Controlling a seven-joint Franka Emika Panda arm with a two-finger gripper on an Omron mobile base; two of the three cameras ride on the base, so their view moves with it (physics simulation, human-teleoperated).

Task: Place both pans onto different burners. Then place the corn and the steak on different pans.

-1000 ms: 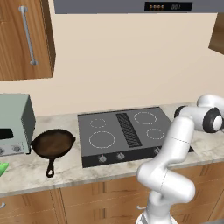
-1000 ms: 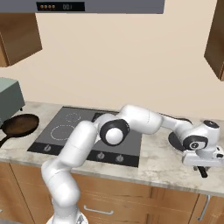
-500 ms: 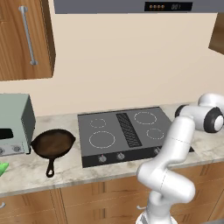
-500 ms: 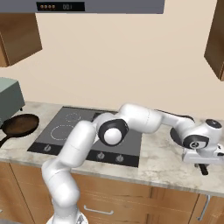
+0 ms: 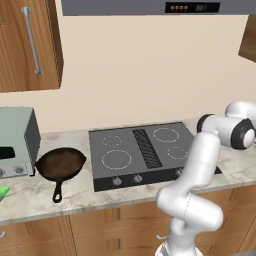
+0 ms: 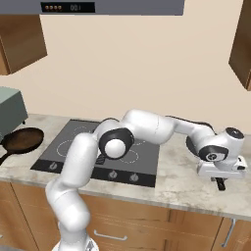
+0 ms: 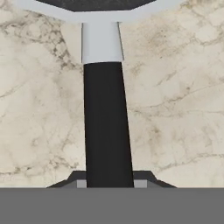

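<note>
Tool: the tool [image 7: 107,184] is sitting low over the desk at the far right, its two tips pressing in on the long black handle [image 7: 107,127] of the grey pan [image 7: 98,5]; it is clamped on that handle.
Grey pan: it is held just above the marble desk [image 7: 175,109] right of the cooktop [image 6: 88,147], the handle running back toward the hand [image 6: 220,169] and the rim just showing at the top of the hand view.
Doing it well: judging by the grip near the handle's end, the pan is likely going to sag at the bowl, so lifting straight up, keeping the wrist level and clearing the cooktop edge before swinging left over a burner [image 5: 116,159] looks wise.
Skillet: the brown skillet [image 5: 60,165] is resting on the desk left of the cooktop, near the toaster oven [image 5: 17,142], not yet on a burner.
Corn: a green tip [image 5: 3,192] is showing at the left edge.
Room: wooden cabinets [image 5: 30,45] are hanging above, a hood [image 5: 155,7] over the cooktop, a cream wall behind.
</note>
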